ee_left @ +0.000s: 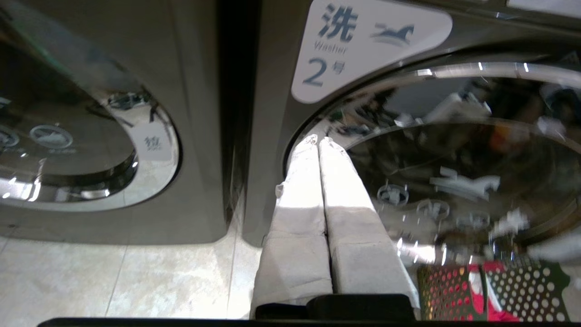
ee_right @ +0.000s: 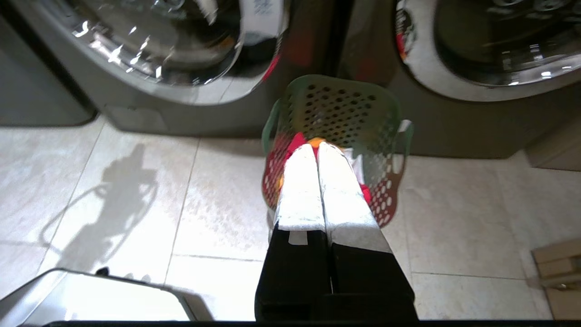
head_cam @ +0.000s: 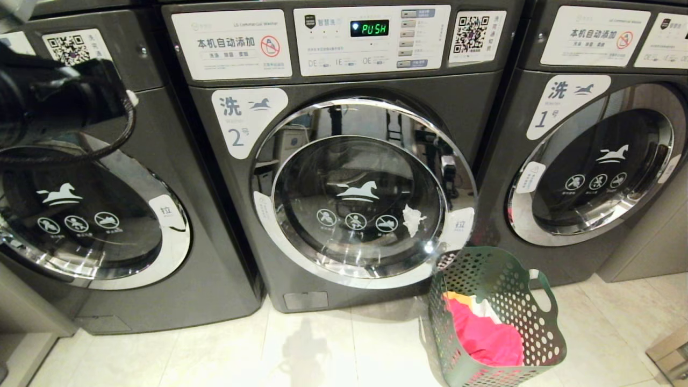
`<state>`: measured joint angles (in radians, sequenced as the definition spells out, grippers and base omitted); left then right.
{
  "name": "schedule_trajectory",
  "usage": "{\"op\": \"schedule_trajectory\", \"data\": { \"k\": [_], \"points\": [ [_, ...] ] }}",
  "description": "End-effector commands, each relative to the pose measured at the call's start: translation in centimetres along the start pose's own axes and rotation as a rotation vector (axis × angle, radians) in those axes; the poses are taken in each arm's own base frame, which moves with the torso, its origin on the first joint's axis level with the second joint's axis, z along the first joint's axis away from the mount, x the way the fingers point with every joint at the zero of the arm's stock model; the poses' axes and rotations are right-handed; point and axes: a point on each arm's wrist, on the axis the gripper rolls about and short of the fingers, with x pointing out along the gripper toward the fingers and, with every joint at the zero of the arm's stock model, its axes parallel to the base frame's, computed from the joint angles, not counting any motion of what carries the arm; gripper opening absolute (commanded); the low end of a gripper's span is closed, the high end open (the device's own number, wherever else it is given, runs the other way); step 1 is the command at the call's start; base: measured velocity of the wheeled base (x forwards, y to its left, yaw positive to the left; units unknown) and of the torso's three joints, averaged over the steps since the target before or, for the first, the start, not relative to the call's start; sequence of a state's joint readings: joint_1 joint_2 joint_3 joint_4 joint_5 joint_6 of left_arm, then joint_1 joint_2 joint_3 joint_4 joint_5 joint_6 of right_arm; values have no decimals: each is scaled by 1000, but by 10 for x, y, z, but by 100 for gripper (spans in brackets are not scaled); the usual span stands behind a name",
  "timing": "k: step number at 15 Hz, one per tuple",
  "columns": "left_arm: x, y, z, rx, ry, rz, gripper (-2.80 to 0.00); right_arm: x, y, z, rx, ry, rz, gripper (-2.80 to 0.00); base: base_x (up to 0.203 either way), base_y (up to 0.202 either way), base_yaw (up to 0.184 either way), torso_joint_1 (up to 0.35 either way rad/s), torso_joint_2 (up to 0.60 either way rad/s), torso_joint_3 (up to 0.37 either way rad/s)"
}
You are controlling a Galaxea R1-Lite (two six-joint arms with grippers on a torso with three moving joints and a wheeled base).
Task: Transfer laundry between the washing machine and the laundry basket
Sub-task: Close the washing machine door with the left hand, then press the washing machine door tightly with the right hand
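Note:
The washing machine point(head_cam: 344, 70), dark grey and labelled 2, stands in the middle with its round chrome-ringed door point(head_cam: 360, 193) slightly open. On the floor by its lower right corner sits the green laundry basket point(head_cam: 516, 290). It holds the laundry: a red-pink piece point(head_cam: 486, 336), some orange point(head_cam: 457, 295) and some white point(head_cam: 486, 309). My left gripper point(ee_left: 317, 140) is shut and empty, raised at the left and pointing at the left rim of that door point(ee_left: 454, 72). My right gripper point(ee_right: 316, 146) is shut and empty, pointing toward the basket point(ee_right: 345, 100) from a distance above the tiles.
A like grey machine labelled 1 point(head_cam: 596, 161) stands to the right, and another grey machine point(head_cam: 97, 215) to the left. Pale tile floor point(head_cam: 322, 349) lies in front. A cardboard box point(head_cam: 672, 352) sits at the lower right edge.

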<state>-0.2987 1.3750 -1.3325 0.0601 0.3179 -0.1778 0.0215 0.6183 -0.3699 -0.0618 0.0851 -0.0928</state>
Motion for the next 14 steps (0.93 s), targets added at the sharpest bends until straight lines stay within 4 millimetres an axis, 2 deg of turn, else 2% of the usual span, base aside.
{"op": "schedule_trajectory", "data": {
  "k": [1,3,5,7,9,11,14],
  "points": [
    [-54,19,-4,-15,-50,-1,-280,114,-8,12,26,319,76,-280,0,0,0,0,0,0],
    [-105,38,-16,3,-76,-8,-280,192,-12,5,31,384,106,-280,0,0,0,0,0,0],
    [-160,58,-33,64,-44,-30,-280,259,-13,-11,32,403,119,-280,0,0,0,0,0,0],
    [-210,80,-61,163,91,-63,-280,317,-14,-26,26,361,124,-280,0,0,0,0,0,0],
    [-244,94,-77,247,175,-92,-280,369,-14,-32,10,230,121,-280,0,0,0,0,0,0],
    [-254,96,-83,279,193,-58,-280,400,-9,-33,-5,114,135,-280,0,0,0,0,0,0],
    [-259,99,-105,312,273,-29,-280,419,0,-39,-6,69,190,-280,0,0,0,0,0,0]
  ]
}}
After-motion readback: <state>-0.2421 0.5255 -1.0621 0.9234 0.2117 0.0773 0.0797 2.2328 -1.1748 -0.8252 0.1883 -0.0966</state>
